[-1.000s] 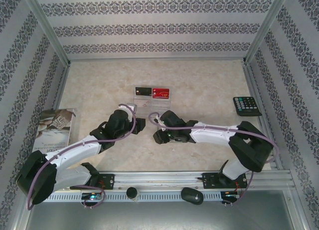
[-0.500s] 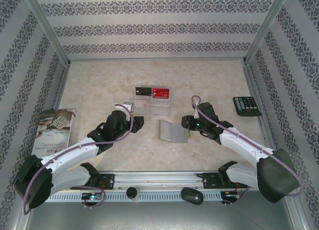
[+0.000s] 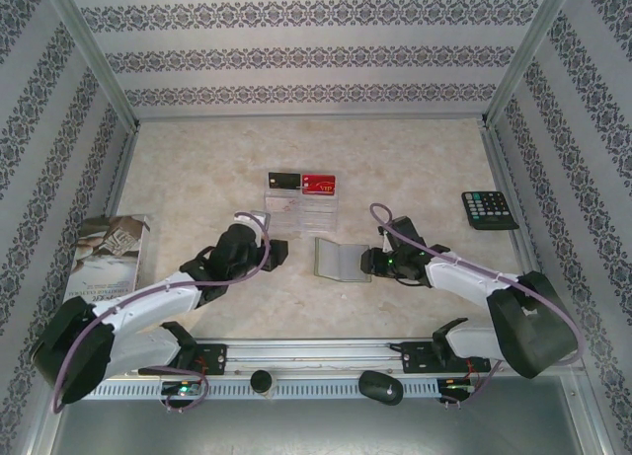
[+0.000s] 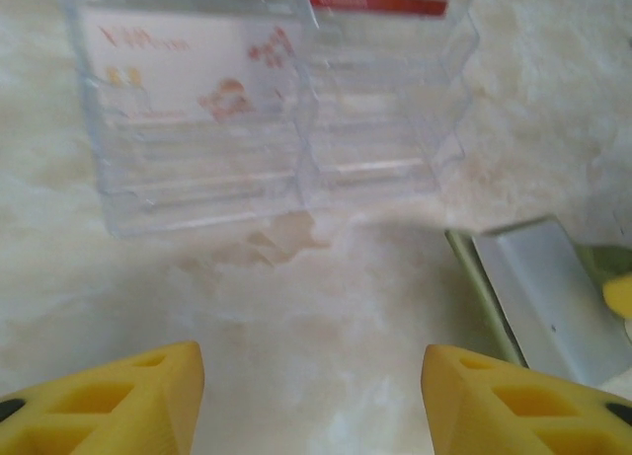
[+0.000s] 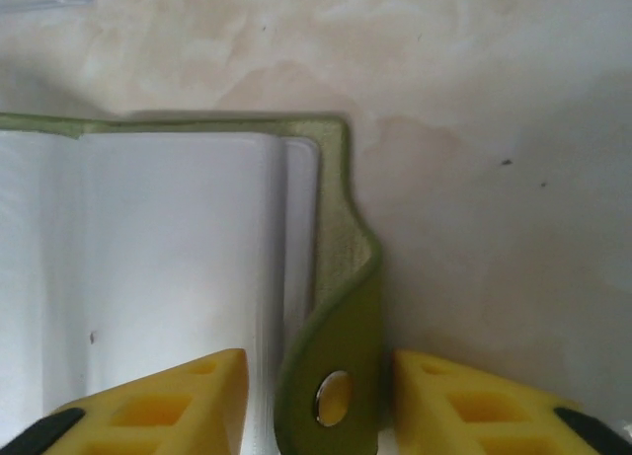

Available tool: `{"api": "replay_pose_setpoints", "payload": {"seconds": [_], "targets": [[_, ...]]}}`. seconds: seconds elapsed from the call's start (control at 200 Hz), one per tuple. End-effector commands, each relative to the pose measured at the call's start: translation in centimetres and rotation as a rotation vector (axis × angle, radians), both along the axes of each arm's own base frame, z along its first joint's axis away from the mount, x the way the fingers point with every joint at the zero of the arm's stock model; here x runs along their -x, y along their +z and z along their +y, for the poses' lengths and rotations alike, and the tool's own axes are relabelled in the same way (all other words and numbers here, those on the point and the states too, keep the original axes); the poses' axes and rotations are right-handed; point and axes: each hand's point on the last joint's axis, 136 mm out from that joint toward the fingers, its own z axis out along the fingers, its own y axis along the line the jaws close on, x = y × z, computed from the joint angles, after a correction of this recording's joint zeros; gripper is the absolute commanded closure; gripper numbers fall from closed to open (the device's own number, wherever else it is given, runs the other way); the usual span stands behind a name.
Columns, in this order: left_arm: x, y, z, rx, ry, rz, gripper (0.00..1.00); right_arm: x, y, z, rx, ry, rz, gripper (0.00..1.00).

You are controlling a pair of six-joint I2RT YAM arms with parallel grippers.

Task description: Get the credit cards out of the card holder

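Nearest the arm bases, the left gripper (image 3: 277, 250) hangs raised over the table (image 3: 425, 159) with its yellow fingers spread apart and nothing between them. On the other side, the right gripper (image 5: 321, 408) sits at the right edge of the card holder (image 3: 341, 260), one finger on each side of the holder's olive closing tab (image 5: 341, 297), which carries a round metal snap (image 5: 334, 396). The fingers stand close to the tab, but they do not pinch it yet. The card holder lies open and flat between the two grippers, pale grey inside facing up, olive rim showing along its edges. At the far left edge of the table lies a printed booklet (image 3: 109, 250). Just beyond the holder and the left gripper stands a see-through plastic rack with tiered slots. At its far end sit the black card (image 3: 283, 181) and the red card (image 3: 319, 186), next to each other. Off to the right, well apart from the cards, a black calculator (image 3: 489, 209) rests near the side wall.
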Motion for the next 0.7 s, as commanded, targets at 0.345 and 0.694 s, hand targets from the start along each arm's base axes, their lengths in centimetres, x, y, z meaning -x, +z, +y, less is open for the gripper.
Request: {"api": "replay_pose_setpoints", "payload": {"seconds": [0.345,0.694], "targets": [[-0.4,-0.9,-1.5,0.040,0.015,0.054,0.43,-1.0,2.8,3.6,-0.001,0.110,-0.116,1.00],[0.8,-7.4,1.3,-0.187,0.121,0.289,0.66,-1.5,3.2,5.5,-0.033,0.131,-0.136,1.00]]}}
